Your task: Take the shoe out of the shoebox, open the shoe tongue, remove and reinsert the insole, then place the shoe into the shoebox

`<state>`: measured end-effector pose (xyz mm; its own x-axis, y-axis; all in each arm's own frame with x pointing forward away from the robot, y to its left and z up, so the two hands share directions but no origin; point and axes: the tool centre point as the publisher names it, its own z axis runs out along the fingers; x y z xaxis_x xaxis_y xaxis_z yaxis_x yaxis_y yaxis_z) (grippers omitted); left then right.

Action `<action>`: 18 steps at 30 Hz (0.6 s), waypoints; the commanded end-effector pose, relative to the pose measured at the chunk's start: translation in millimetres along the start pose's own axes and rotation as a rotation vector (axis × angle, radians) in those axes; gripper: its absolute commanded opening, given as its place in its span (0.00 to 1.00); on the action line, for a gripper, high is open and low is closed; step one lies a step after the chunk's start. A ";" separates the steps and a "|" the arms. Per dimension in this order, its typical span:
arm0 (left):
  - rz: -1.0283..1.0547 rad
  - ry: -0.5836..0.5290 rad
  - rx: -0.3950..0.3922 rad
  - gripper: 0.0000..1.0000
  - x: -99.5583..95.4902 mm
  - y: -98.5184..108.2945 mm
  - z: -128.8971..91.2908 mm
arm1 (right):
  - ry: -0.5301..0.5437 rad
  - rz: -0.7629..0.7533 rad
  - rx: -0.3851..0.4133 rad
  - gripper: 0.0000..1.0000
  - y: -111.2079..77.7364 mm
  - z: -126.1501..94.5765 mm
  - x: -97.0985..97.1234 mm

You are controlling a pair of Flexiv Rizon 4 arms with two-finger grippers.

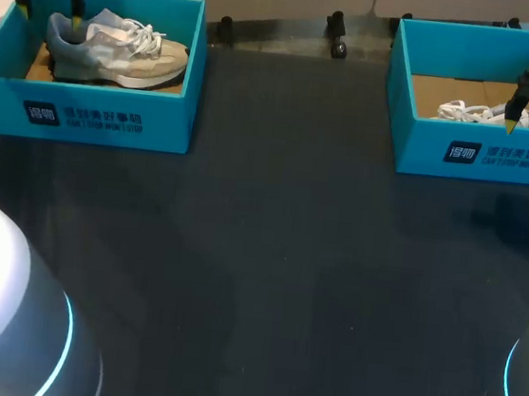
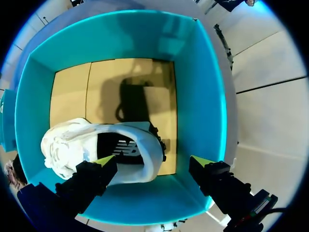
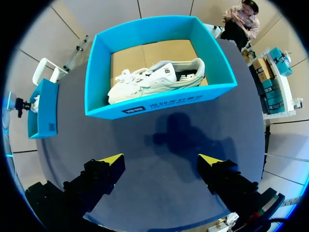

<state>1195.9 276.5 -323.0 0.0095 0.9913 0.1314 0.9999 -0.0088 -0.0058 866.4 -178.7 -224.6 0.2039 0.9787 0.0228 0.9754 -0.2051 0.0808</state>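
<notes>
1. Sneaker (image 1: 119, 48), grey and beige, is noted resting on its sole inside the left shoebox (image 1: 111, 116), heel toward the outer wall and toe toward the middle of the desk (image 1: 267, 256). A white sneaker (image 3: 154, 79) is seen lying in the right shoebox (image 3: 159, 104).
2. Left hand (image 2: 153, 162) is held above the heel end, fingers spread. One yellow tip is over the collar opening and the other is over the box wall beside the shoe. Nothing is pinched.
3. Right hand (image 3: 160, 159) is poised over bare desk in front of the right shoebox, fingers spread and nothing held.
4. Step in hand is judged to be the lift-out from the left shoebox. No contact with the shoe has been made, so the task is taken to be at its very start.
5. Suggested grasp: the hand should be shifted so that the heel wall lies between the fingers, one finger inside the collar and one behind the heel. Little room is seen between heel and box wall, so a straight, slow descent is advised.
6. Fingers should be pressed firmly enough to hold, but not so hard that the soft collar is folded.
7. Lift should be kept vertical until the sole is above the rim. Otherwise the toe or loose laces may catch and the light box may be dragged.
</notes>
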 end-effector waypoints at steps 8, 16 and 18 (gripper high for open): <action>-0.036 -0.009 -0.005 1.00 -4.6 0.8 19.4 | 0.001 -0.001 -0.001 1.00 0.0 0.3 -0.2; -0.069 -0.016 -0.002 0.99 -6.0 4.0 30.3 | 0.001 -0.001 -0.001 1.00 0.0 0.3 -0.2; -0.073 -0.016 -0.002 0.98 -6.0 4.4 33.6 | 0.001 -0.001 -0.001 1.00 0.0 0.3 -0.2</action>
<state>1195.1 274.5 -351.3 -0.0622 0.9914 0.1152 0.9981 0.0617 0.0079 866.4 -178.7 -224.6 0.2038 0.9787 0.0228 0.9754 -0.2050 0.0808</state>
